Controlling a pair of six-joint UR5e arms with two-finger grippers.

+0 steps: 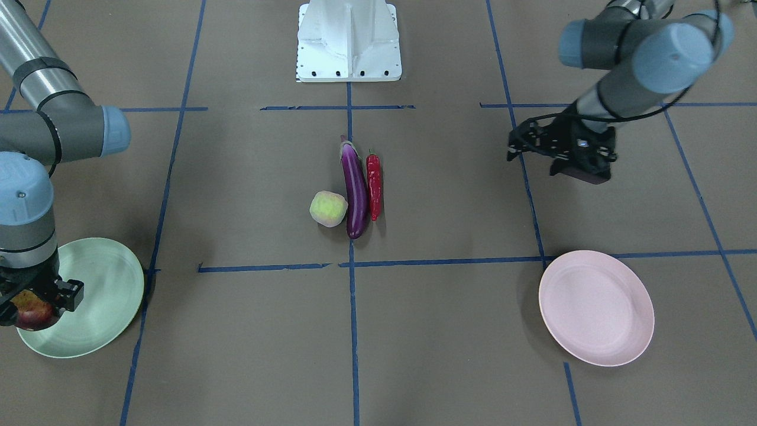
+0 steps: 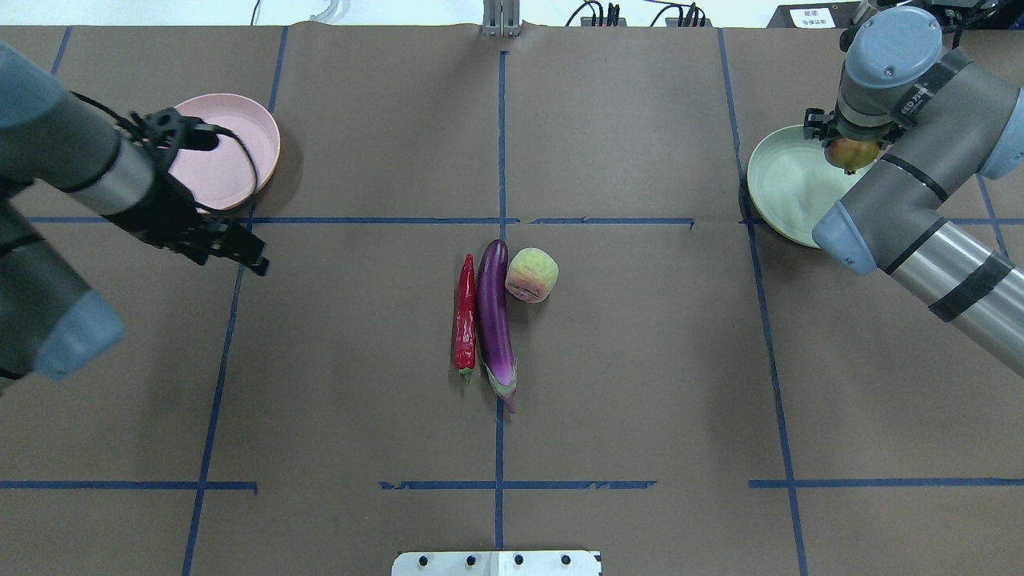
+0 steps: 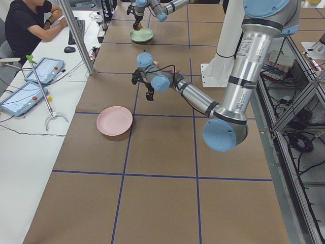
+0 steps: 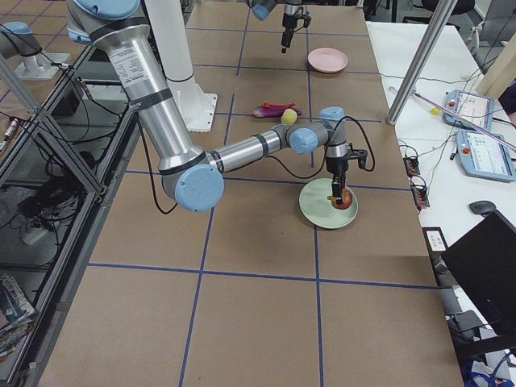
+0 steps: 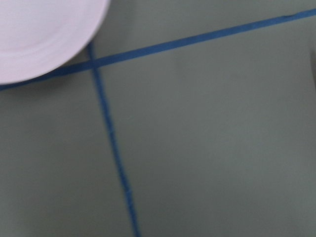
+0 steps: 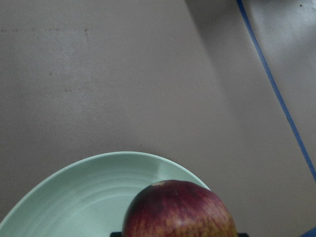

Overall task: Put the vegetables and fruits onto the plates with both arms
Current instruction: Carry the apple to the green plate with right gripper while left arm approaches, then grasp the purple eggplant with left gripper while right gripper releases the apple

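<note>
My right gripper [image 1: 36, 303] is shut on the red-and-yellowish pomegranate [image 1: 31, 316] and holds it low over the pale mint green plate [image 1: 103, 296]. The right wrist view shows the pomegranate [image 6: 180, 210] over the plate's rim [image 6: 84, 195]. My left gripper [image 2: 240, 256] is open and empty, above the table just on the robot's side of the pale pink plate [image 2: 232, 152]. At the table's middle the purple eggplant [image 2: 494, 312] lies with the red chili pepper [image 2: 465, 316] along one side and the yellow-green peach [image 2: 531, 274] touching the other.
Blue tape lines divide the brown table into squares. The white fixed base [image 1: 349, 41] stands at the robot's edge of the table. The left wrist view shows the pink plate's edge [image 5: 39, 34] and a tape crossing.
</note>
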